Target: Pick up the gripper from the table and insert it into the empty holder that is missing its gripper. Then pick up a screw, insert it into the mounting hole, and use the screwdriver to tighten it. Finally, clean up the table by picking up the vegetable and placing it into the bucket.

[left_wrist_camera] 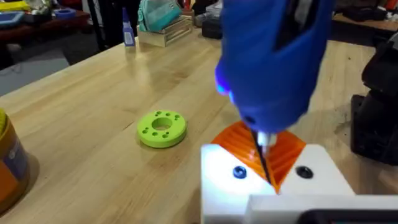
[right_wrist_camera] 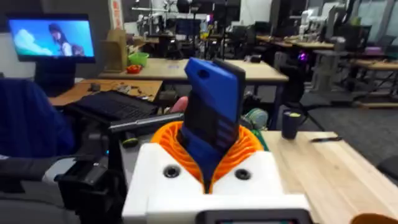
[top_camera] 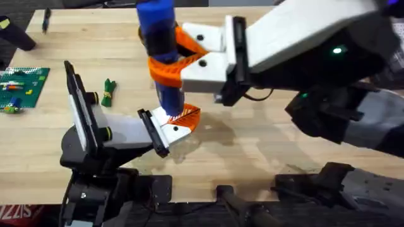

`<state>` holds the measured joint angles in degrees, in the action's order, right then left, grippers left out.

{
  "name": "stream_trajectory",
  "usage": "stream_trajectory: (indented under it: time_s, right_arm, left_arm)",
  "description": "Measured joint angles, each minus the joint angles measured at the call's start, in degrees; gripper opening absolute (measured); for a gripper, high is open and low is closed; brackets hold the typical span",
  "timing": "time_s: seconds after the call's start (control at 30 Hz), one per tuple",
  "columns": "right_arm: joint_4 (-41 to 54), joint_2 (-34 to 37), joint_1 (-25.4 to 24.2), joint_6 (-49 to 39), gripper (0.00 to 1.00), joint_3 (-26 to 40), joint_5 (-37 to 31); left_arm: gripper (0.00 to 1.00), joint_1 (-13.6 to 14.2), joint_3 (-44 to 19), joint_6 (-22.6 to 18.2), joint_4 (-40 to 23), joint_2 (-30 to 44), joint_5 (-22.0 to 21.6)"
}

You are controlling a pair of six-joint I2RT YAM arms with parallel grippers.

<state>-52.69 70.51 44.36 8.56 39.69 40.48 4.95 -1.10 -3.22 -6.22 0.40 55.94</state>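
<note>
Your screwdriver [top_camera: 161,50] stands upright, clamped between the orange pads of the right end effector [top_camera: 180,53], its bit [left_wrist_camera: 266,163] down between the orange fingers of the left end effector [top_camera: 183,123], which sit close together. The vegetable [top_camera: 108,92] lies on the bench [top_camera: 252,139] to the left, well away from a green ring [left_wrist_camera: 161,128].

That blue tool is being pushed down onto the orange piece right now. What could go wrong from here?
1. The screwdriver has its thin bit set against the orange gripper at a tilt; it might slip off the screw or gouge the plastic.
2. The right end effector grips the screwdriver around the middle of its body, so it could twist in the grasp.
3. The vegetable still lies on the table, near the left arm; a swing might knock it away.
</note>
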Motion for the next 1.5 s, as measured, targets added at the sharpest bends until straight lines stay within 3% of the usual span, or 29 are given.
stream_trajectory:
  time_s: [0.7,1.5]
  right_arm:
    - [-1.55,1.88,1.97,-7.22,0.028,2.03,1.4]
    - [-1.29,4.75,2.74,-7.76,0.028,3.34,1.36]
  left_arm:
    - [0.001,0.0,0.0,0.0,0.0,0.01,0.0]
    - [0.001,0.0,0.0,0.02,0.0,0.0,0.02]
